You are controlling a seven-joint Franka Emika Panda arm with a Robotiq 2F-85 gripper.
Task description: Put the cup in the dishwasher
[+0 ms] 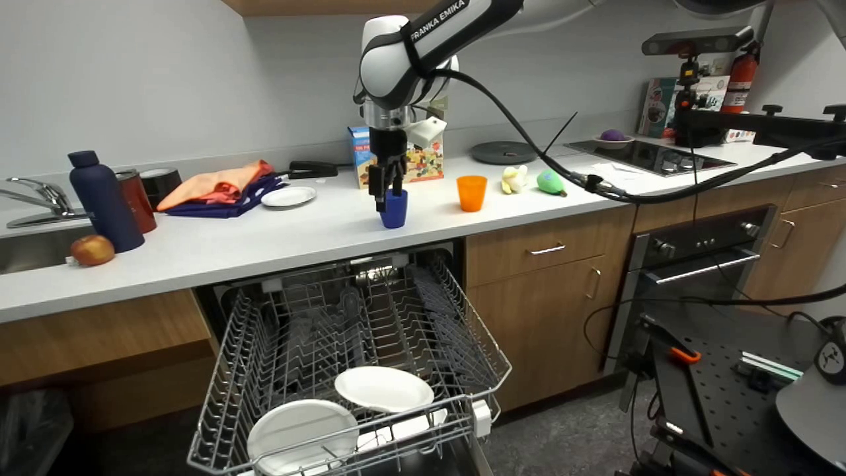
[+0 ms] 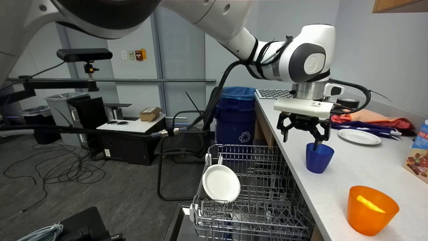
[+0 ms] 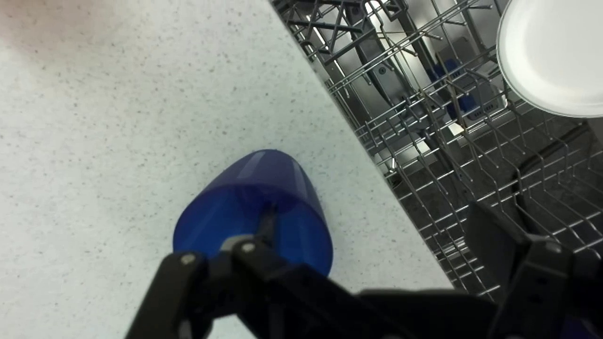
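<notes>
One finger of the gripper (image 2: 300, 142) is inside the blue cup (image 2: 320, 162) and the other outside, the cup's wall obstructing the gap between them. Bare desk (image 2: 364, 165) separates the blue cup from the orange cup (image 2: 371, 212). Room is open above the inner part of the dishwasher rack (image 1: 396, 330); white plates (image 1: 303, 433) obstruct its outer end.

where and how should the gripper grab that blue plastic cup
I'd probably pinch the blue plastic cup by its rim, on the side facing the dishwasher rack, from above. The cup stands mouth up on the counter, without a handle; one finger of the open gripper reaches inside, the other hangs outside, toward the rack.
</notes>
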